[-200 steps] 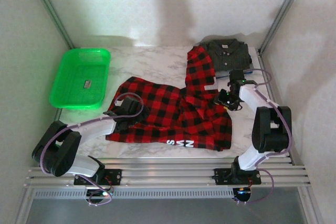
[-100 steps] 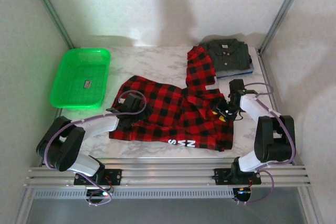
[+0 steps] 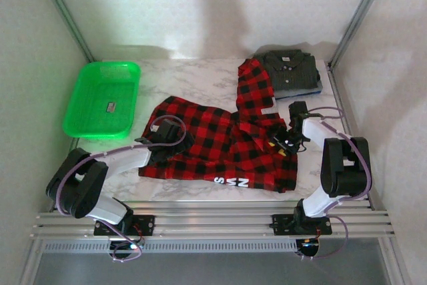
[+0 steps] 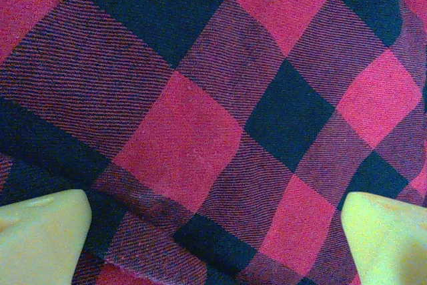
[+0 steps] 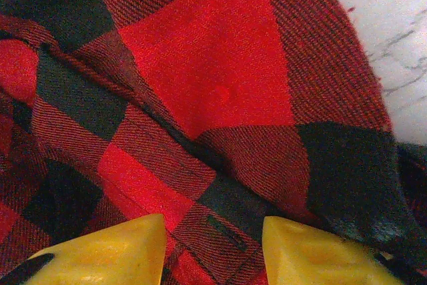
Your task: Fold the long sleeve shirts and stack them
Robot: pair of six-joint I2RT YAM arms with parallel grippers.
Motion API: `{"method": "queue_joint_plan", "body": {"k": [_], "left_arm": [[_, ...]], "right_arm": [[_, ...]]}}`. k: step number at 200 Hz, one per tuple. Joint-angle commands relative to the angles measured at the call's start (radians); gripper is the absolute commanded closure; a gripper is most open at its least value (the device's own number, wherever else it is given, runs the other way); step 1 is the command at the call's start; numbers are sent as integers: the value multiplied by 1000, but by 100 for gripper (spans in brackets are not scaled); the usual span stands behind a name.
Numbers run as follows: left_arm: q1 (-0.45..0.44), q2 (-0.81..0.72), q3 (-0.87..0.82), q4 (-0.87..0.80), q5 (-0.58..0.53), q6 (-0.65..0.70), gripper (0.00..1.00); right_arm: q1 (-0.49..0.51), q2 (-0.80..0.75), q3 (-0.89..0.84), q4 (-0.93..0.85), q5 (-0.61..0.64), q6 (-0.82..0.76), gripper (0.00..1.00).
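Both tools sit low on the plaid shirt [image 3: 220, 145] spread on the bench [image 3: 200, 81]: left tool [image 4: 215, 198] gaping, right tool [image 5: 213, 225] half-parted astride the placket [image 5: 167, 158], grip unclear, so a thin pinch could slip and bunch the fold.

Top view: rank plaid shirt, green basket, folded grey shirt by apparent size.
1. plaid shirt
2. green basket
3. folded grey shirt, which lies farthest from the camera, so it may look smaller than it is.

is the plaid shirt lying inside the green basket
No, the plaid shirt lies spread on the marble table, to the right of the green basket, which is empty.
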Motion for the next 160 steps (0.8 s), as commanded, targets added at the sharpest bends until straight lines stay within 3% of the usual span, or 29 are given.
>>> {"method": "queue_joint_plan", "body": {"k": [1, 46, 99, 133, 160], "left_arm": [[-8, -8, -25, -16, 13, -2, 4], [-8, -16, -26, -22, 10, -2, 3], [-8, -19, -26, -34, 4, 8, 4], [-8, -25, -32, -37, 2, 10, 4], [-8, -20, -35, -31, 5, 8, 4]], "right_arm": [[6, 4, 14, -25, 40, 4, 55], [3, -12, -5, -25, 46, 7, 57], [2, -2, 20, 22, 65, 36, 90], [2, -24, 62, 9, 66, 29, 100], [2, -16, 70, 12, 56, 16, 100]]}}
